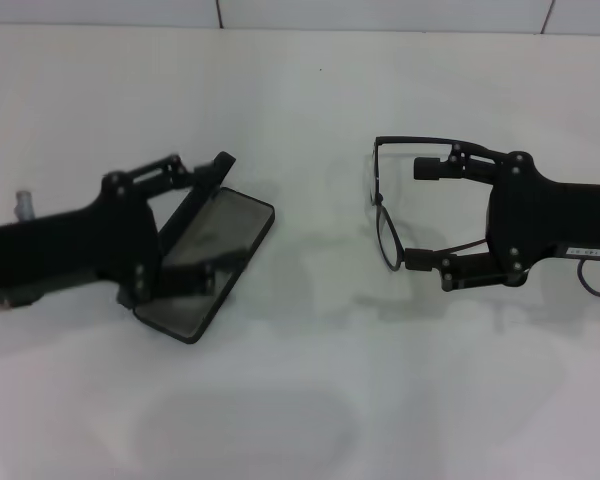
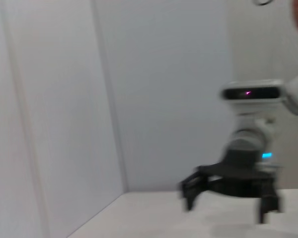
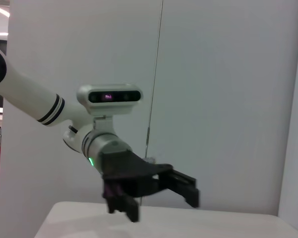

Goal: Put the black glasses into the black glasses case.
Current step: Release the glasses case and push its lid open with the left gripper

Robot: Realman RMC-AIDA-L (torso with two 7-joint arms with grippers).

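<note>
Plain white worktop (image 1: 310,400) with a white wall behind, nothing fancy. We've got the left tool (image 1: 205,215) spread wide over the black glasses case (image 1: 205,265), one finger up above the raised lid, and the case looks open. The right tool (image 1: 425,215) is also spread wide with the black glasses (image 1: 385,215) sitting right at its fingertips, not pinched as far as we can tell. So nothing's in the case yet: grab, carry and drop-in all remain.

White table (image 1: 310,400) beneath pale panelled walls (image 3: 223,99)
</note>
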